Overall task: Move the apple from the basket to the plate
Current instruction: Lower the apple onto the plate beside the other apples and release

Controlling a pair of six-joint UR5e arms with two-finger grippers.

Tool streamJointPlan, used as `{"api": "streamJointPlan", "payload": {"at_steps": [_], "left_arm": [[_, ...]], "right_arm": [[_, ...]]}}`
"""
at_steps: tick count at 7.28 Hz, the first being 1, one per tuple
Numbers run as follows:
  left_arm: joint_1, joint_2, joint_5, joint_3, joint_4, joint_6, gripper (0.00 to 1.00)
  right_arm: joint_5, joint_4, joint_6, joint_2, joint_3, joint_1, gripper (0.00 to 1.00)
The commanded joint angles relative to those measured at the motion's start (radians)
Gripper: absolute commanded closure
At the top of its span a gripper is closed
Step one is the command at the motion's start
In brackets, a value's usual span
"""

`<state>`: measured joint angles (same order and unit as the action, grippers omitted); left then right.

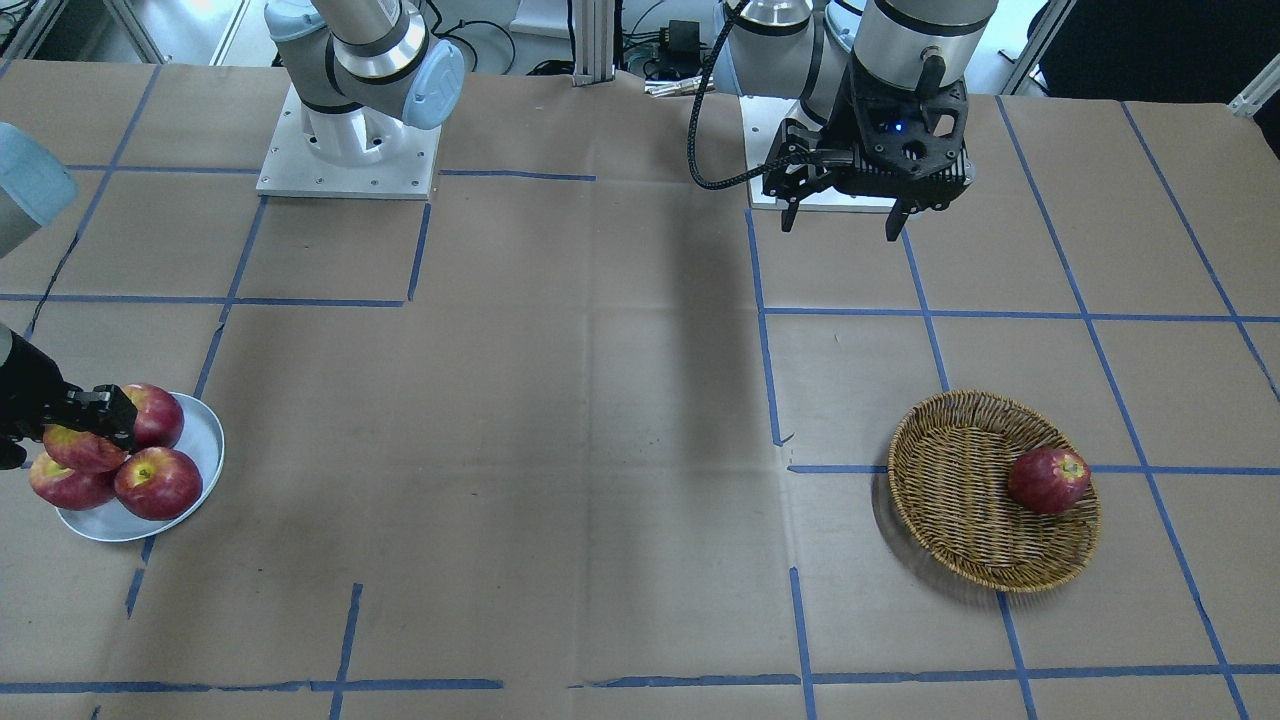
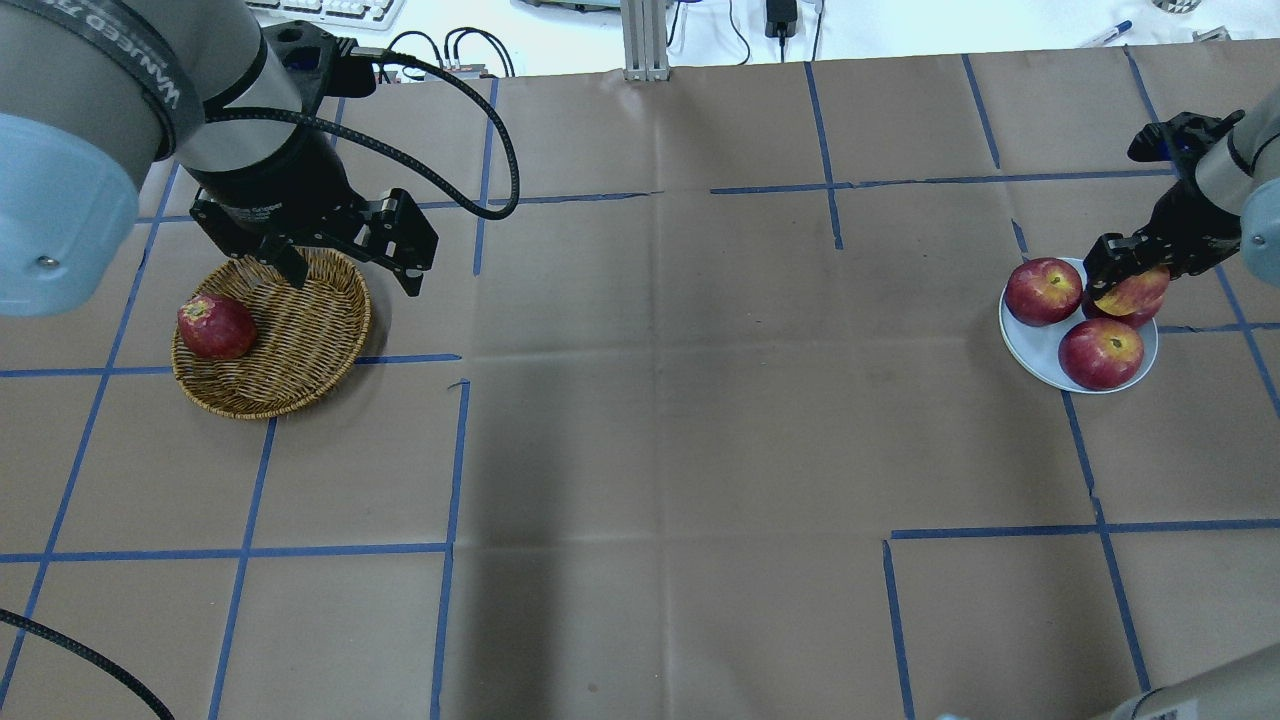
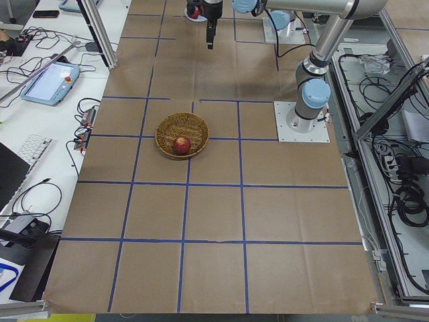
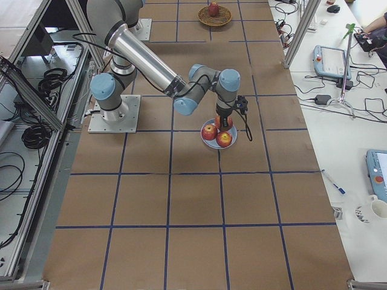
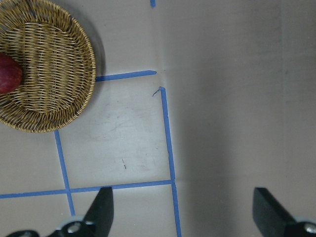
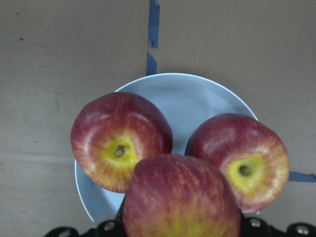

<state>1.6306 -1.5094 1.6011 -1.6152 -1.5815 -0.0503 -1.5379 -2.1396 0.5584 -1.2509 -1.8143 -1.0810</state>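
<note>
My right gripper (image 2: 1128,272) is shut on the apple (image 2: 1138,292), a pinkish-red one with a yellow-orange blush. It holds the apple just above the pale grey-blue plate (image 2: 1040,345), over its right side. The held apple also fills the bottom of the right wrist view (image 6: 180,197). Three darker red apples (image 1: 158,483) lie on the plate (image 1: 205,440). The wicker basket (image 2: 300,340) holds one dark red apple (image 2: 215,326). My left gripper (image 2: 350,272) is open and empty, raised high, well away from the basket.
Brown paper with blue tape lines covers the table. The two arm bases (image 1: 345,150) stand at the robot's edge. The left arm's black cable (image 2: 450,150) hangs by its gripper. Basket and plate lie at opposite ends of the table.
</note>
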Motion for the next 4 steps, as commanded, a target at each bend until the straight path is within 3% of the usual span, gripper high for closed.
{"api": "streamJointPlan", "payload": {"at_steps": [1,2,3,4], "left_arm": [[0.000,0.000,-0.001,0.000,0.000,0.001,0.00],[0.000,0.000,-0.001,0.000,0.001,0.003,0.00],[0.000,0.000,-0.001,0.000,0.000,0.003,0.00],[0.000,0.000,-0.001,0.000,0.001,0.004,0.00]], "right_arm": [[-0.008,-0.005,0.000,0.011,0.000,0.001,0.42],[-0.010,-0.002,0.002,0.007,0.000,0.001,0.40],[-0.008,0.003,0.000,0.004,0.000,0.001,0.02],[-0.010,0.013,-0.003,0.001,0.001,0.001,0.00]]}}
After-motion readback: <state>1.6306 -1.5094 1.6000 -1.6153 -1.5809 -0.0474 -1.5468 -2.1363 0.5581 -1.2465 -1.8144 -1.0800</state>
